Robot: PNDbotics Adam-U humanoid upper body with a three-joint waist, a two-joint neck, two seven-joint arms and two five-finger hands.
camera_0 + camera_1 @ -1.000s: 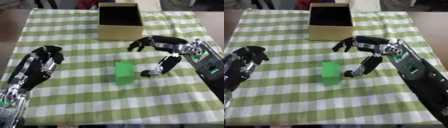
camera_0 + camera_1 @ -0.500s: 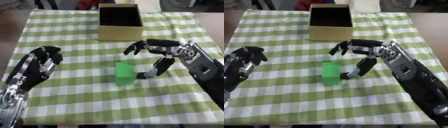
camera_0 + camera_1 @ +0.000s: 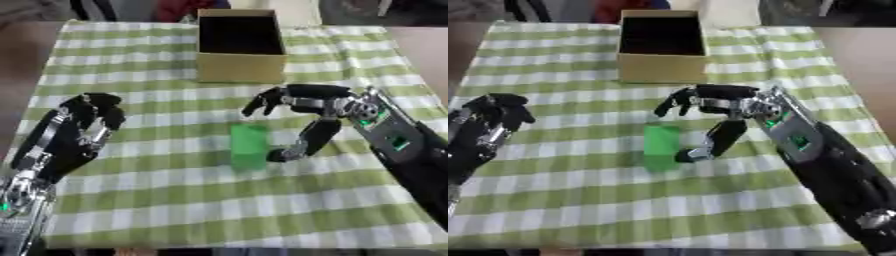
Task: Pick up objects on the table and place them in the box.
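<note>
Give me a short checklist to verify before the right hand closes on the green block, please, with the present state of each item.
1. Right hand open around the green block: ok, fingers spread above it, thumb low at its right side.
2. Block already held: not ok, nothing is curled round it.
3. Thumb touching the block: cannot tell.
4. Box open and empty: ok, dark inside, nothing visible.
5. Way from block to box free: ok, only checked cloth between them.
6. Left hand out of the way: ok, at the left edge, apart from the block.

Block (image 3: 249, 153) before box (image 3: 241, 66)
</note>
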